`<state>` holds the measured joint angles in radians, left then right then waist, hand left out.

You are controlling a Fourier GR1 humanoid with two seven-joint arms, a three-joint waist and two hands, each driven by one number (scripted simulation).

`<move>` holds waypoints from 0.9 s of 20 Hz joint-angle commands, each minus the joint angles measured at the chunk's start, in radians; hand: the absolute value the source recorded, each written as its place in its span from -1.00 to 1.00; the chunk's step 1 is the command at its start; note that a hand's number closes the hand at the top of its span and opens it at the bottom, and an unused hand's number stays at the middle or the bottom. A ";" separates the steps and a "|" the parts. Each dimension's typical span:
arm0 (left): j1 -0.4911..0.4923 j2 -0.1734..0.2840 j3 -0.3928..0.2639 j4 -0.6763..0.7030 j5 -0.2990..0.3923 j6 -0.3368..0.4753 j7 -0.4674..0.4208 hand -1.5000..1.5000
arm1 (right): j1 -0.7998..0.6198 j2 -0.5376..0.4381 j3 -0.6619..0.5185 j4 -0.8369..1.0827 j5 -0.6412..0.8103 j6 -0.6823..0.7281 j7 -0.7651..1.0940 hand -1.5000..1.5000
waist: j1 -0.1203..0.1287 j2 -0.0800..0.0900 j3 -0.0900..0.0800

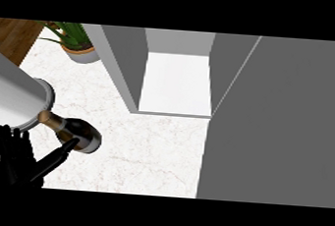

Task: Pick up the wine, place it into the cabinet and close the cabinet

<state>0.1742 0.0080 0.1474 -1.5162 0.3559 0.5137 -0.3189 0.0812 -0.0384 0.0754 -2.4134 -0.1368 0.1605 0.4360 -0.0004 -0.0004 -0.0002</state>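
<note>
Wine: dark glass bottle with a tan neck [74,130] stands on the white marble counter [146,153], near its left edge.
Left hand [18,161]: fingers straight, thumb touching the bottle, holding nothing.
Cabinet: grey, open-fronted cabinet [176,86] at the counter's back, its grey door [279,123] swung open to the right.
Nearby: potted green plant [77,42] at the back left corner.

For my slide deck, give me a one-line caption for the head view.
Left hand open beside the wine bottle on the counter, cabinet open.

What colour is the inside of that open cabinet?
White inside the open grey cabinet, best seen in the head view.
</note>
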 commanded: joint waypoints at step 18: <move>-0.243 0.009 0.126 0.604 0.144 -0.185 -0.335 -1.00 | 0.028 -0.020 -0.090 -0.002 -0.060 0.041 -0.045 -1.00 | -0.006 0.002 0.000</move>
<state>0.0193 0.0065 0.2061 -1.0953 0.4722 0.3813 -0.5620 0.0938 -0.0334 0.0670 -2.4255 -0.1201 0.1699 0.4293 -0.0029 -0.0001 -0.0004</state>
